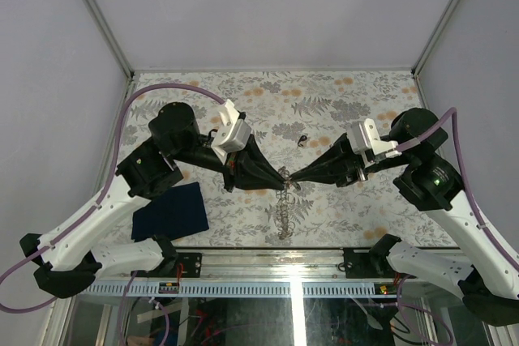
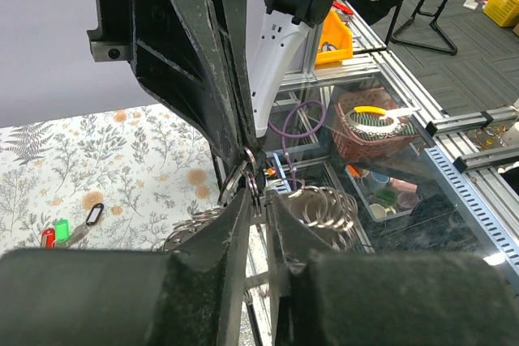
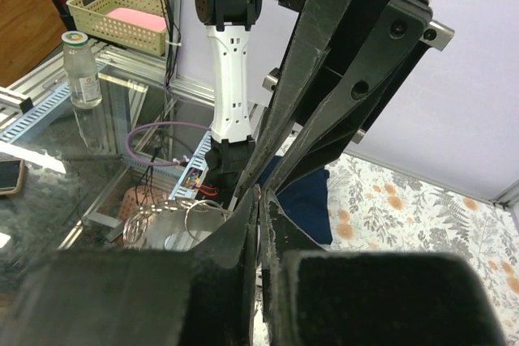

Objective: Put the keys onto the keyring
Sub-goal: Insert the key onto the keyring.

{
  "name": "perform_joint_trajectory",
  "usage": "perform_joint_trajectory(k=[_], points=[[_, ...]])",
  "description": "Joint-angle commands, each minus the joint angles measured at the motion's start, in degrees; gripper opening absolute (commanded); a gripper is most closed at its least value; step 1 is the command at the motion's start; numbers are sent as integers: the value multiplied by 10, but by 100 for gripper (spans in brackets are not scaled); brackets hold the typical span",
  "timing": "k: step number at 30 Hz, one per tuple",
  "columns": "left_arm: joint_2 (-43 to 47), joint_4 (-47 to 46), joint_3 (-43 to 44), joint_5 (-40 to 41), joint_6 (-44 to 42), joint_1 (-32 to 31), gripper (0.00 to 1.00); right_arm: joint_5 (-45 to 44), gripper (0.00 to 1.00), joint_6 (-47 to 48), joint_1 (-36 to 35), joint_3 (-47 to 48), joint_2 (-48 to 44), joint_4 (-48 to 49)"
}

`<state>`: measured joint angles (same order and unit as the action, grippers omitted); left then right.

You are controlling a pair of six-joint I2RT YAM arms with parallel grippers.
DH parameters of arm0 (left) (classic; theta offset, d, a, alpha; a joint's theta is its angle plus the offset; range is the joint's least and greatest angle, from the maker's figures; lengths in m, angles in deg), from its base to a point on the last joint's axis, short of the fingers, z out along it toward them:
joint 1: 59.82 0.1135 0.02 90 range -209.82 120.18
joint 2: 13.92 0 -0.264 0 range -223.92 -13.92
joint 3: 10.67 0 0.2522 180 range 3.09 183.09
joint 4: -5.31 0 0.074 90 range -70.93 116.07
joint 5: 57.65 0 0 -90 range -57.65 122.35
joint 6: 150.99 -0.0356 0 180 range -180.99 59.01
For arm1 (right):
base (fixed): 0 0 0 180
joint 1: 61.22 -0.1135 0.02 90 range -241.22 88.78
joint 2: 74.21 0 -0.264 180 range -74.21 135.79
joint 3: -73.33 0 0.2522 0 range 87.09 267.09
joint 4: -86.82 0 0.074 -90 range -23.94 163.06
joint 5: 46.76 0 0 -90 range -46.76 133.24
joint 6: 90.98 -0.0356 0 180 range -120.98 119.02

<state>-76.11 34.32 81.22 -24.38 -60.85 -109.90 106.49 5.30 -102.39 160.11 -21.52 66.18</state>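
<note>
The keyring (image 1: 284,207), a silvery chain of linked wire rings, hangs from the two gripper tips over the middle of the table. My left gripper (image 1: 280,173) is shut on one of its rings; the rings show past the tips in the left wrist view (image 2: 324,204). My right gripper (image 1: 295,177) meets it tip to tip and is shut on a ring too; loose rings show in the right wrist view (image 3: 166,218). A small dark key (image 1: 302,141) lies on the table behind the grippers. The left wrist view shows a dark key piece (image 2: 94,215) lying flat.
A dark blue square cloth (image 1: 172,210) lies at the near left of the floral table (image 1: 357,95) and shows in the right wrist view (image 3: 312,192). A small green and red piece (image 2: 57,231) lies by the dark key. Grey walls enclose the table's sides.
</note>
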Motion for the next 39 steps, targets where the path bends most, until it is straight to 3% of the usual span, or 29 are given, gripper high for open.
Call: perform_joint_trajectory(k=[1, 14, 22, 28, 39], points=[[2, -13, 24, -16, -1, 0, 13, 10, 0, -8, -3, 24, 2, 10], [1, -14, 24, -4, 0, 0, 22, 12, 0, -1, -3, 29, -1, -2], [28, -14, 15, 55, -5, 0, 29, -34, 0, 51, -3, 61, 20, -113], [61, -19, -10, 148, 2, 0, 33, -85, 0, 61, -3, 140, 74, -245], [114, -17, -81, 420, 15, 0, 44, -263, 0, -1, -3, 161, 137, -292]])
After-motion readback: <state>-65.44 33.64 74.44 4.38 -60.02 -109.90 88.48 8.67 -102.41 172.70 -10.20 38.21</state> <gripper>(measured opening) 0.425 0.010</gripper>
